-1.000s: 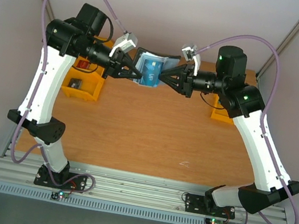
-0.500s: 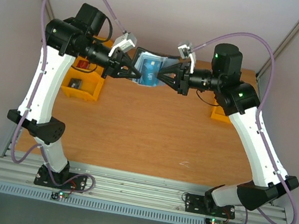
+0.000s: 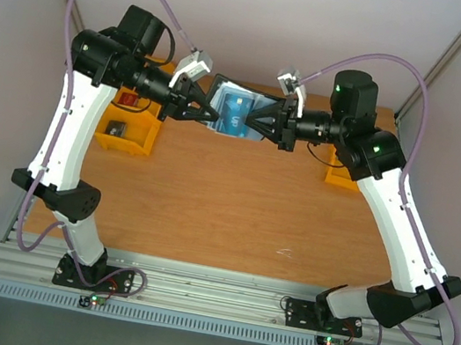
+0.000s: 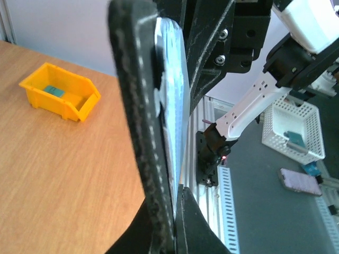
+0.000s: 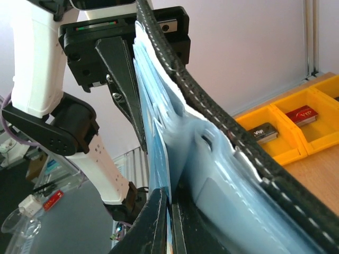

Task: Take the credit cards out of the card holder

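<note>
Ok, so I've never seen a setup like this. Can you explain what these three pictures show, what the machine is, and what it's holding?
These are two robot arms bolted at the near edge of a wooden table. The wide picture looks down from above and behind them. The other two come from small cameras on each wrist, so they are very close up. Each arm ends in a two-finger claw. The left claw is clamped on an open card holder, held up above the table. The right claw is pinched shut on what looks like a pale blue card in its pockets. Yellow bins sit on the table at both sides.
</note>
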Controlling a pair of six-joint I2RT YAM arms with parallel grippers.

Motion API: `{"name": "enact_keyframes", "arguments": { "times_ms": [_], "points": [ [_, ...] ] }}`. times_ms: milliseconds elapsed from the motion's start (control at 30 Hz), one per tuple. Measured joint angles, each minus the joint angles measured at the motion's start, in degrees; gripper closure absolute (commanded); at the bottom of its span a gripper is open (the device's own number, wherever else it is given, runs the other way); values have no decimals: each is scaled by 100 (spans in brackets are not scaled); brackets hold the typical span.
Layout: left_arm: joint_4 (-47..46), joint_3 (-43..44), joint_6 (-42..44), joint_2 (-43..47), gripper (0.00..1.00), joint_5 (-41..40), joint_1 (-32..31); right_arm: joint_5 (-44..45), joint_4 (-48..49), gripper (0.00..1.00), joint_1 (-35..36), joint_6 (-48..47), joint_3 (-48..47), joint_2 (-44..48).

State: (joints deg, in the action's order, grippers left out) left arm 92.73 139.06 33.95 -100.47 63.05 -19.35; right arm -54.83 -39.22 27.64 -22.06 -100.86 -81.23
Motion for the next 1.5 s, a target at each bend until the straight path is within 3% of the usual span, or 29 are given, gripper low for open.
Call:
{"name": "enact_keyframes", "arguments": {
  "times_ms": [700,833,967,1233,1500],
  "points": [
    [-291,-155,-380,4,100,-295,24,269,-817,99,-678,-389,0,245],
    [-774,-997,-793,190,100,-557,87,682,-1141,99,-1102,-422,0,256],
    [-1436,-2496,-1202,345,100,-850,120,1305,-1491,99,-1488,-398,-2,256],
    [-3051,-5180,-1556,205,100,-1036,125,1690,-1998,99,-1530,-374,-22,238],
    [-4675,-6454,-2100,-369,100,-885,94,1591,-2135,99,-1523,-284,-28,166]
  ]
}}
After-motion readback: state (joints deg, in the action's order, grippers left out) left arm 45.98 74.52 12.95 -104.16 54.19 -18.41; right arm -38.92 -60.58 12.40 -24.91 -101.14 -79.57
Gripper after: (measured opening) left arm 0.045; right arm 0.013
